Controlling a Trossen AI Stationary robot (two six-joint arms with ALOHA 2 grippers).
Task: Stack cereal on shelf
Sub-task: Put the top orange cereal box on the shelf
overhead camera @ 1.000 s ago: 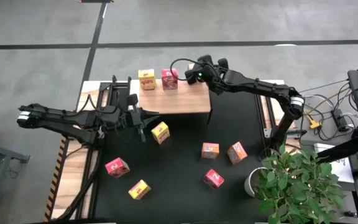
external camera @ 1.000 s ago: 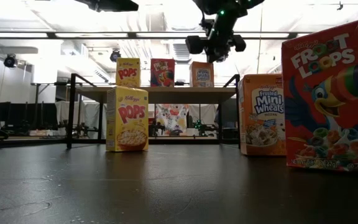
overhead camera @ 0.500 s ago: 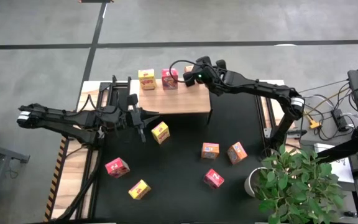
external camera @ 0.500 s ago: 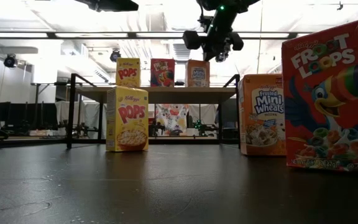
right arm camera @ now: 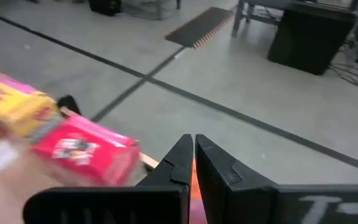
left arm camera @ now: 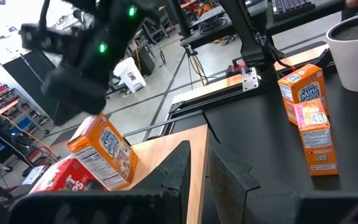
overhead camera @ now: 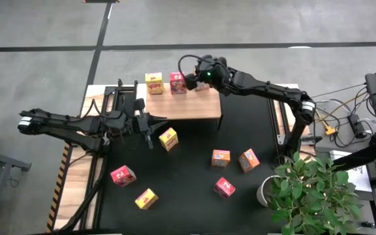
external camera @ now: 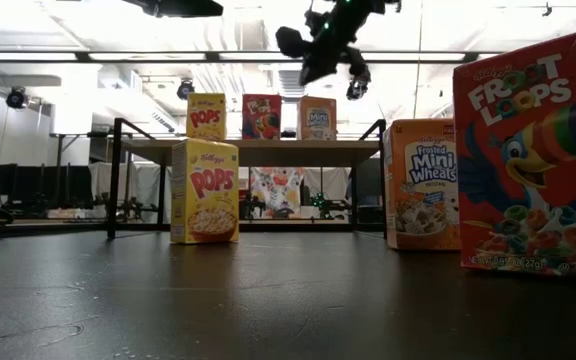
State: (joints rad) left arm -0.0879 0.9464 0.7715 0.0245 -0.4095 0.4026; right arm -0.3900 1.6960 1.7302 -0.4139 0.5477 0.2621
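Three cereal boxes stand in a row on the wooden shelf (overhead camera: 188,108): a yellow one (overhead camera: 153,83), a pink-red one (overhead camera: 178,83) and an orange one (external camera: 318,118). My right gripper (overhead camera: 194,79) hangs shut above the orange box, clear of it in the low view. In the right wrist view its fingers (right arm camera: 193,155) point past the pink-red box (right arm camera: 86,152). My left gripper (overhead camera: 147,134) waits just off the shelf's near edge, beside a yellow box (overhead camera: 168,138) on the black mat. Its fingers (left arm camera: 197,168) are nearly together with nothing between them.
Loose boxes stand on the black mat: pink-red (overhead camera: 123,175), yellow (overhead camera: 147,198), two orange (overhead camera: 220,157) (overhead camera: 249,160) and pink-red (overhead camera: 224,187). A potted plant (overhead camera: 315,189) stands at the near right corner. The shelf's near half is bare wood.
My right gripper has risen from beside the orange box and swung toward the table's left, over the row of boxes, tipping as it went. It has stayed shut. The three boxes remain standing on the shelf.
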